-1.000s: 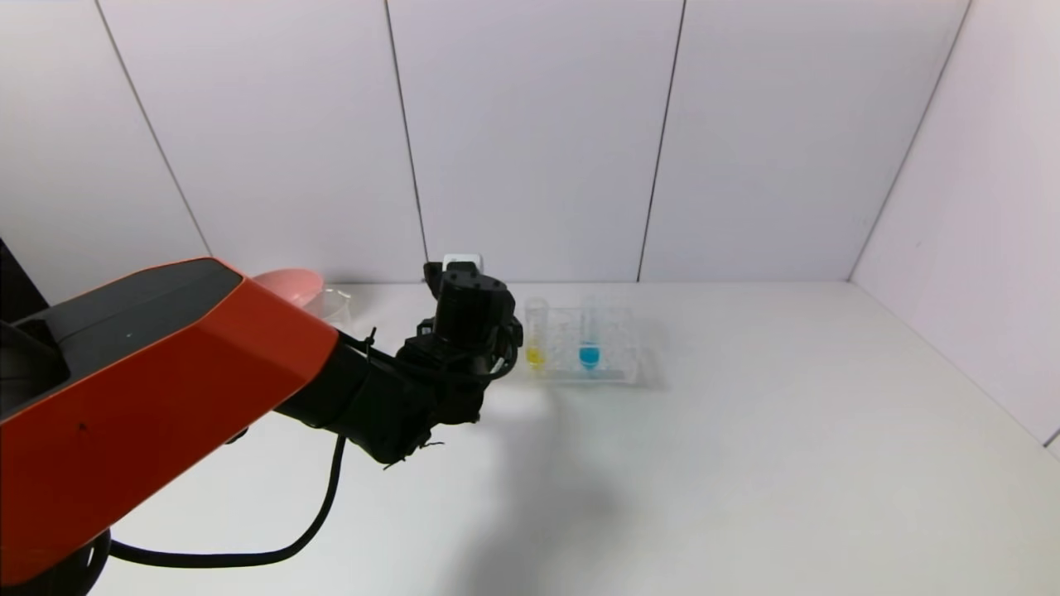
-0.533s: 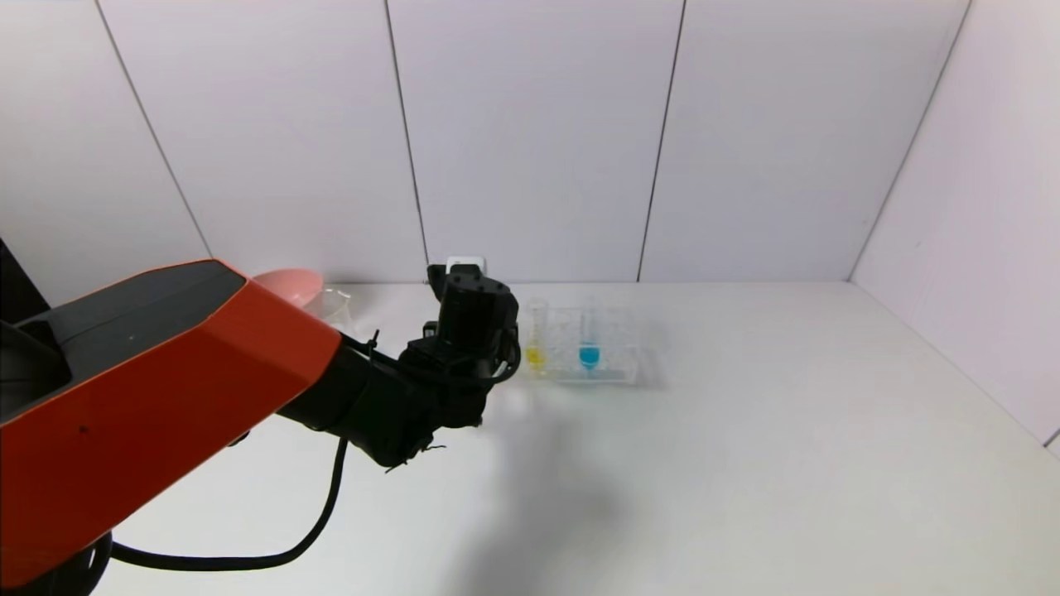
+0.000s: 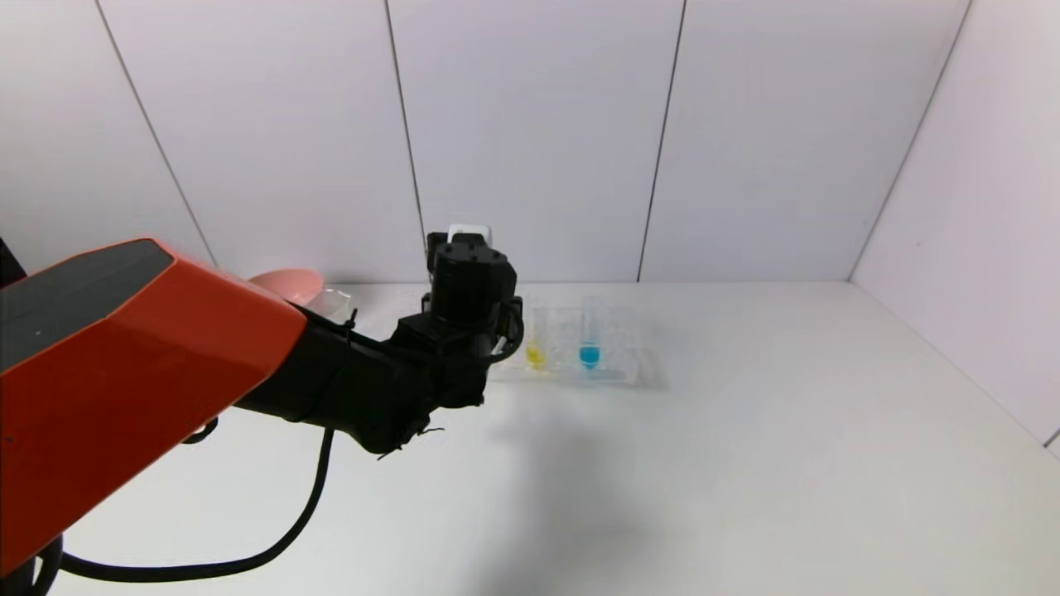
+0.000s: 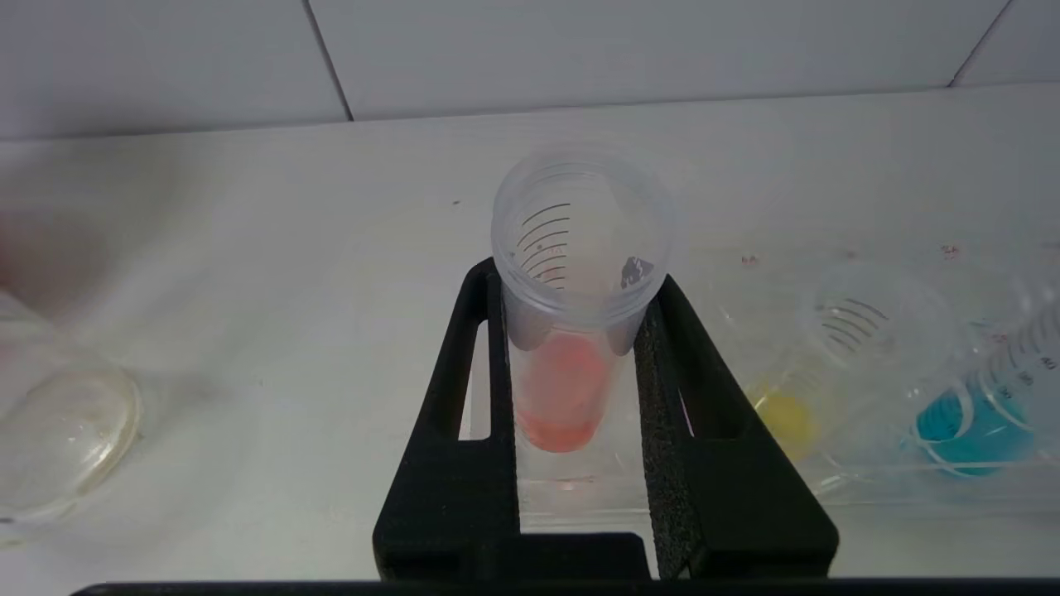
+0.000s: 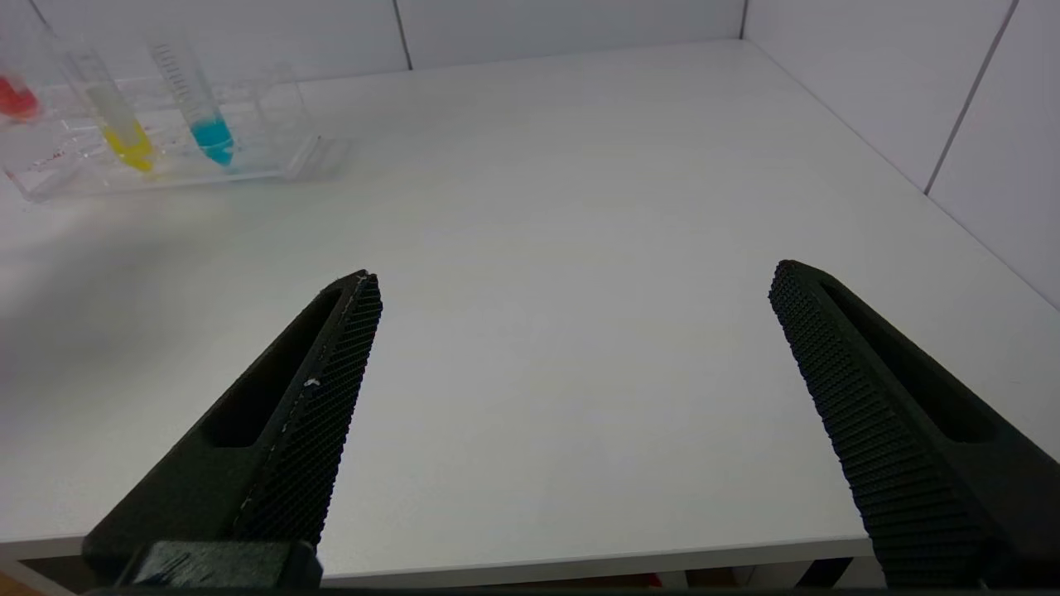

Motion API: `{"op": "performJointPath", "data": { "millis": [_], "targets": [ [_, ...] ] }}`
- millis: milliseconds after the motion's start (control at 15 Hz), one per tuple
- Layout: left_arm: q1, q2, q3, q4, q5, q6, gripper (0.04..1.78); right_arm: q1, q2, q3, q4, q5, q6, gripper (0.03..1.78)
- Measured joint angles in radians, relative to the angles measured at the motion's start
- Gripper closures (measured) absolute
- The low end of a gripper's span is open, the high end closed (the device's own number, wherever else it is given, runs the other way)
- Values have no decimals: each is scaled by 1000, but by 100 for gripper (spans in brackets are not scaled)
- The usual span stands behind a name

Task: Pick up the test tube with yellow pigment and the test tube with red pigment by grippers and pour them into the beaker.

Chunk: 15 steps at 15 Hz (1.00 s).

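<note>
1. I judge the task to be at an early stage: neither pigment looks poured yet. The slim clear test tube with red-orange pigment (image 4: 571,348) is gripped, and the slim clear tube with yellow pigment (image 3: 536,343) stands in the clear plastic multi-hole rack (image 3: 617,368) on the white counter (image 3: 745,430), beside a third tube holding blue liquid (image 3: 589,343).

2. The small clear glass beaker (image 3: 335,303) sits near the back wall on my left, just beside a pink bowl (image 3: 286,284). The arm hides most of it, so I cannot tell what it contains.

3. My left gripper (image 4: 571,364), black with two pointed fingers, is at the left end of the rack. Its jaws are closed against both sides of the red tube, below the tube's open mouth. The tube's round bottom looks to sit higher than the yellow tube's, so I judge it lifted.

4. My right gripper (image 5: 571,372) is off to the side over bare counter, well apart from the rack. Its jaws are spread wide and hold nothing.

5. What remains: carry and pour red, then yellow.
</note>
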<state>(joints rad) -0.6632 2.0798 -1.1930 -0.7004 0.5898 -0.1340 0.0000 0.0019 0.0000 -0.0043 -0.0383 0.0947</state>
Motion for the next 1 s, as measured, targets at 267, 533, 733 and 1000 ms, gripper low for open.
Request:
{"op": "performJointPath", "data": {
  "millis": [267, 533, 733, 1000],
  "targets": [
    [-6, -65, -16, 18, -3, 49, 138, 0, 0, 0, 0, 0, 0, 10],
    [-5, -153, 27, 76, -90, 47, 138, 0, 0, 0, 0, 0, 0, 10],
    [52, -310, 92, 220, -280, 46, 138, 0, 0, 0, 0, 0, 0, 10],
    [322, -526, 181, 415, -675, 98, 138, 0, 0, 0, 0, 0, 0, 10]
  ]
}}
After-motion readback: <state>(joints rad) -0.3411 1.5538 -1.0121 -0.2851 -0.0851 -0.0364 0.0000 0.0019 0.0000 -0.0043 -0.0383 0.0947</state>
